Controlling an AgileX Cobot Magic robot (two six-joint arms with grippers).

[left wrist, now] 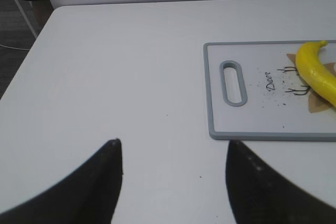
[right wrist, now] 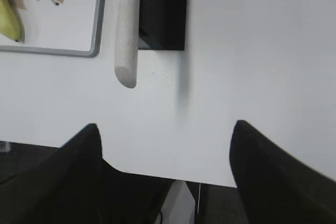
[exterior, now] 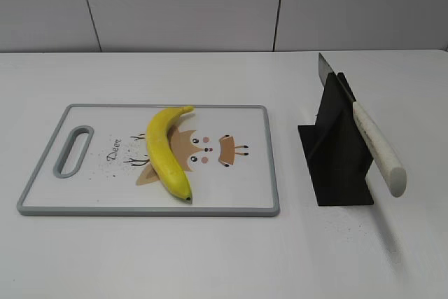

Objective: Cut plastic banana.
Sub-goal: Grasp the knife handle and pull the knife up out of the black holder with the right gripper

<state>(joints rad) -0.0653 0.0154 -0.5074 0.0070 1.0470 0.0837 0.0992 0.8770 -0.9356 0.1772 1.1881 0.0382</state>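
Nearest the cameras, both end effectors are empty. The left gripper hangs over bare white tabletop with its dark fingers spread wide, holding nothing, short of the board's handle end. The right gripper is likewise spread and empty, poised near the table's front edge, with the knife handle's butt just ahead of it. Neither arm appears in the exterior view.

Next out, the white plastic cutting board with a grey rim and a slotted handle lies flat on the table, handle to the left. It bears a cartoon deer print and fine dark specks. The smooth, bright yellow curved plastic banana rests whole on the board, roughly at its centre, its dark tip toward the front rim and its stem toward the far rim. In my judgement, that central placement gives a blade clear travel on either side.

To the right, well apart from the board, a black angled knife stand holds a knife with a pale speckled handle. The handle slopes out toward the front and the blade rises behind. This presentation appears intended to offer the handle to the right gripper.

Assessment: cutting not yet begun; the knife is untouched.
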